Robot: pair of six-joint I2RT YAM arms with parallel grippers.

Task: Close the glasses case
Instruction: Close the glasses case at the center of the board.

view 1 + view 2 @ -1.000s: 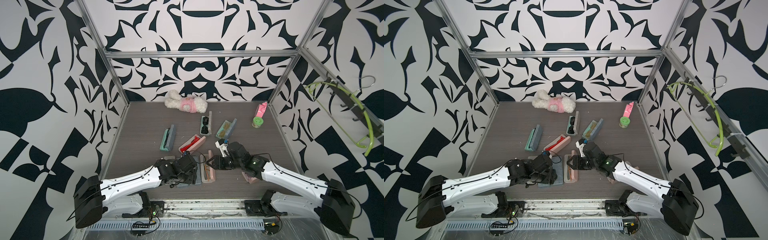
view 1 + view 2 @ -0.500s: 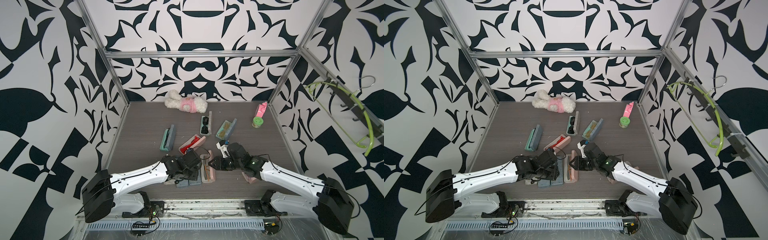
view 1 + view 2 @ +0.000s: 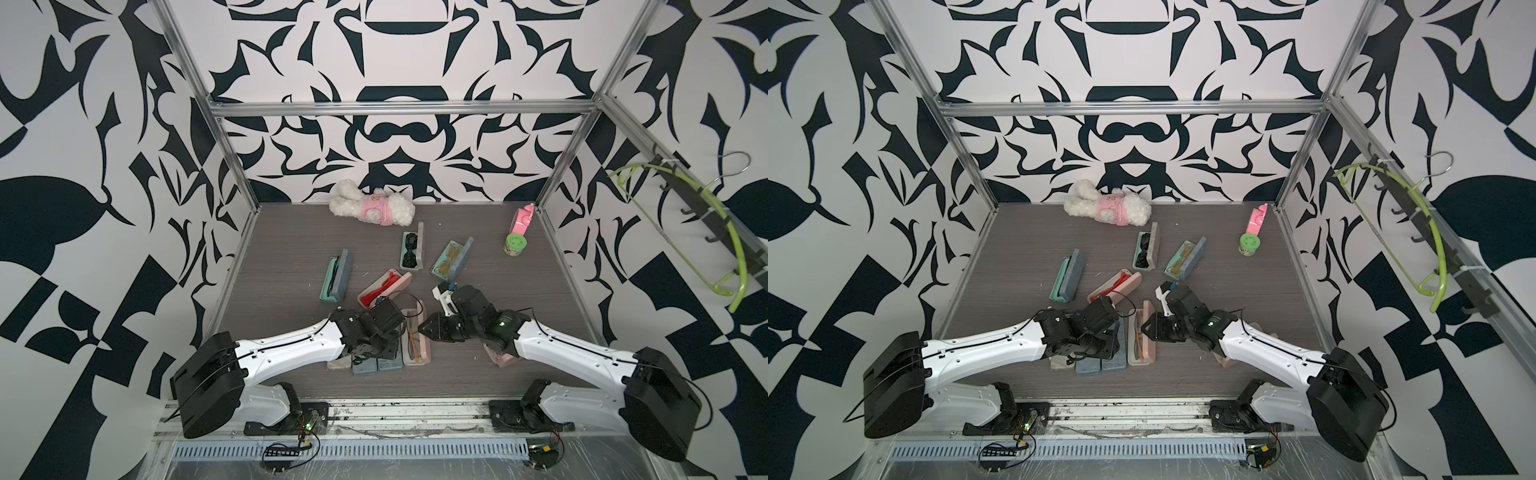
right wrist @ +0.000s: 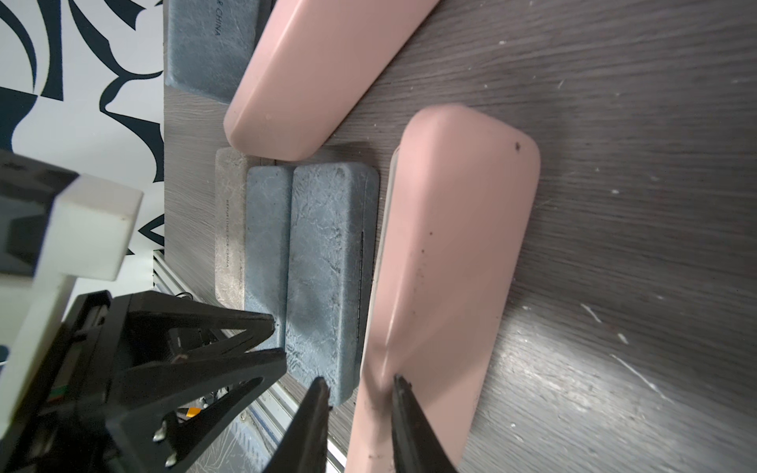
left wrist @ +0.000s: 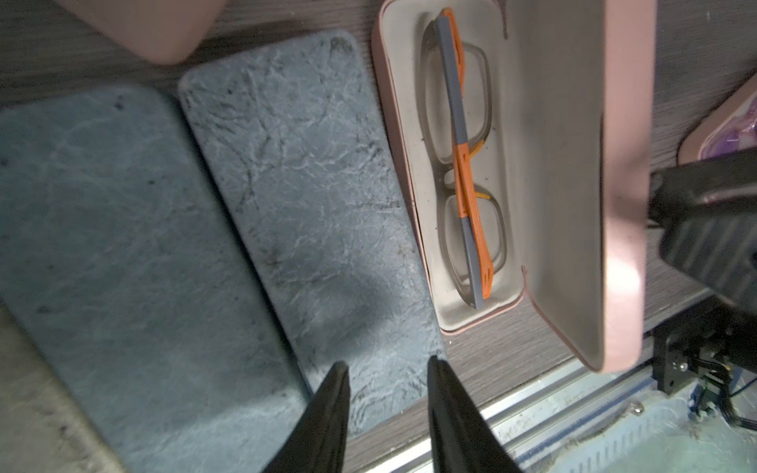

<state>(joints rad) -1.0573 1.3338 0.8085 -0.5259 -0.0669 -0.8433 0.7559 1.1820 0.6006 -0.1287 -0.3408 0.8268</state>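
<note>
The open pink glasses case (image 3: 415,347) (image 3: 1142,340) lies near the table's front, with grey-and-orange glasses (image 5: 463,164) in its base. Its lid (image 5: 573,204) (image 4: 446,254) stands tilted up over the base. My right gripper (image 4: 360,380) (image 3: 422,326) is at the lid's outer side. One fingertip (image 4: 399,383) rests on the pink shell, and the jaws stand a narrow gap apart. My left gripper (image 5: 387,364) (image 3: 382,353) hovers over a closed blue case (image 5: 307,184) beside the pink one. Its jaws stand slightly apart, with nothing between them.
Two closed blue cases (image 3: 390,365) and a grey one (image 3: 340,365) lie left of the pink case. Several open cases (image 3: 336,280) (image 3: 384,286) (image 3: 411,251) (image 3: 451,259) lie farther back. Along the back are a plush toy (image 3: 374,208) and a green jar (image 3: 514,244). Another pink case (image 3: 500,357) lies under my right arm.
My left arm has swung in towards the middle, over the closed blue cases. The jaws of both grippers have narrowed. My right gripper has stayed at the pink lid.
</note>
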